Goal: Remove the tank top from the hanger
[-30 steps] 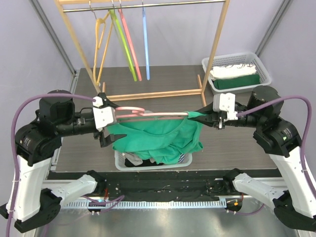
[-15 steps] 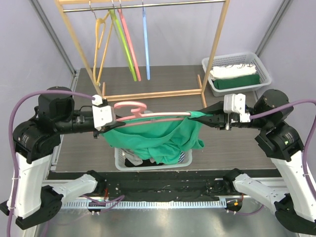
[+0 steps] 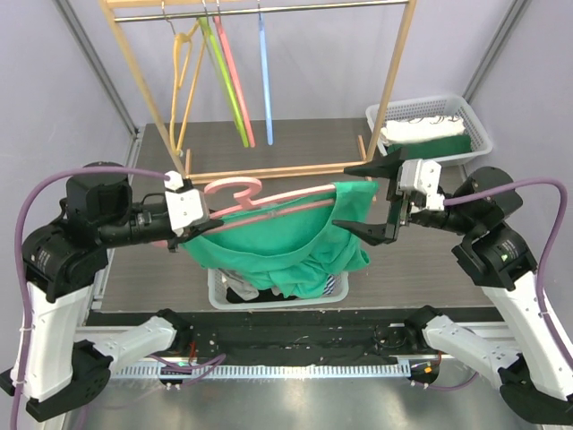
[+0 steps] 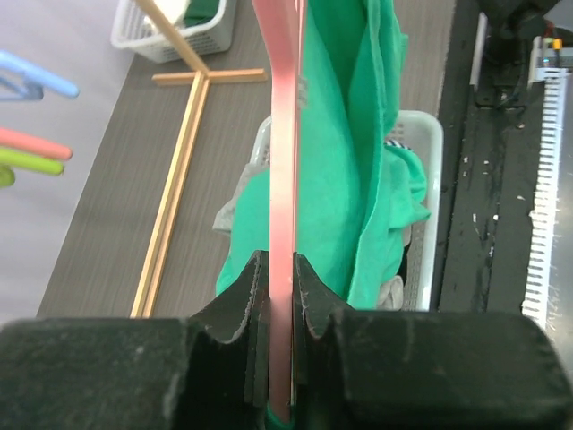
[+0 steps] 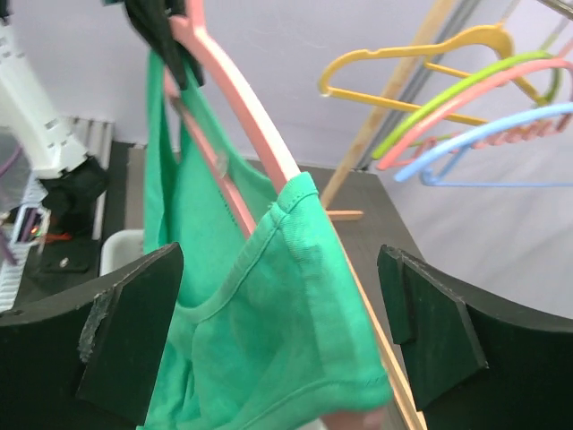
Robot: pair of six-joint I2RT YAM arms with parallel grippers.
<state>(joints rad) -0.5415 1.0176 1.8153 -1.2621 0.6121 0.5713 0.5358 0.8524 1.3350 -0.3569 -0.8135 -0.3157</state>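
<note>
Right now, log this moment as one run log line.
left claw: shut on pink hanger | right claw: open, either side of strap-covered hanger end | tank top: on hanger, not yet removed

- The hanger [image 3: 295,192] is held across the middle, its left end clamped in the left gripper [image 3: 204,219], its right end between the spread fingers of the right gripper [image 3: 369,202].
- The tank top [image 3: 286,246] is draped on it, above a laundry basket [image 3: 219,296] on the table [image 3: 403,269].
- Behind, spare hangers [image 3: 237,90] are hung on a clothes rack [image 3: 269,170].
- A second basket [image 3: 479,134] is placed right of the rack.
</note>
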